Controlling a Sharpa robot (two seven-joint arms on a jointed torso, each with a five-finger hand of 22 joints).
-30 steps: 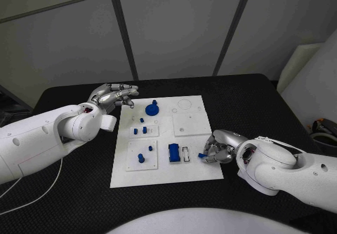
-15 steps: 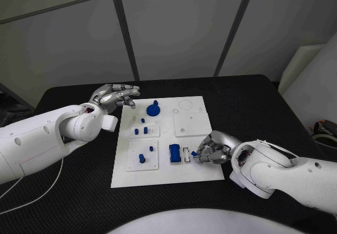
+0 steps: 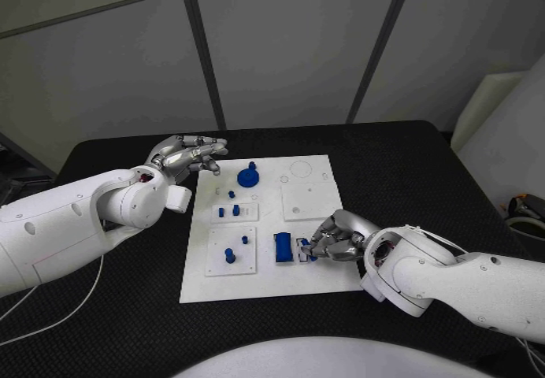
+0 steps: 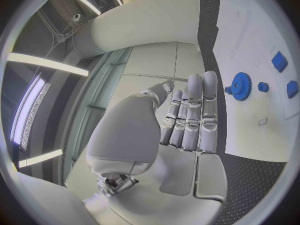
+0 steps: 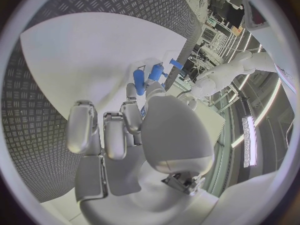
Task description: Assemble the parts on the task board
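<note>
The white task board (image 3: 272,277) lies in the middle of the black table. On it are a blue gear (image 3: 249,175), several small blue pegs (image 3: 228,210) and a larger blue block (image 3: 282,246). My right hand (image 3: 333,239) is low over the board, just right of that block, and pinches a small blue part (image 3: 305,250) between thumb and finger at the narrow slot beside the block. The right wrist view shows this blue part (image 5: 139,81) at the fingertips (image 5: 130,92). My left hand (image 3: 187,153) hovers off the board's far left corner, fingers extended and holding nothing (image 4: 187,115); the gear (image 4: 240,86) lies just right of it.
A raised white square plate (image 3: 309,201) with a round hole sits on the board's right half, and an outlined circle (image 3: 300,168) is near its far edge. Black table surface (image 3: 409,173) surrounds the board on all sides.
My right hand has moved a little left with the small blue part, to the slot beside the blue block. The left hand has stayed put.
</note>
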